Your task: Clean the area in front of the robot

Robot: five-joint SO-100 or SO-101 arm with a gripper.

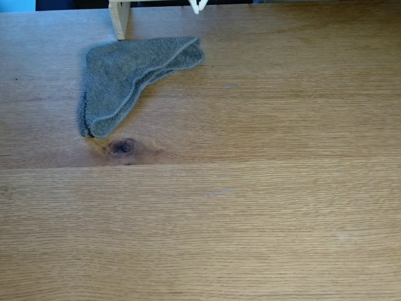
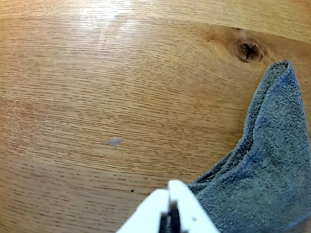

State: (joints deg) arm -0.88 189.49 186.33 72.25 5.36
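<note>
The area is a wide light-brown oak tabletop [image 1: 263,207] with straight grain and one dark knot [image 1: 122,146]. A folded grey terry cloth [image 1: 131,75] lies flat at the back left, one corner close to the knot. The robot's white pointed gripper [image 1: 196,5] just pokes in at the top edge, behind the cloth's right end. In the wrist view the gripper [image 2: 170,190] enters from the bottom with its two white fingers closed together and nothing between them. The cloth [image 2: 272,165] lies just to its right, and the knot [image 2: 248,50] is beyond.
A pale wooden post [image 1: 119,19] stands at the back edge, touching the cloth's far side. A small pale smudge [image 2: 113,141] marks the wood ahead of the gripper; a similar faint smudge [image 1: 220,192] shows mid-table in the fixed view.
</note>
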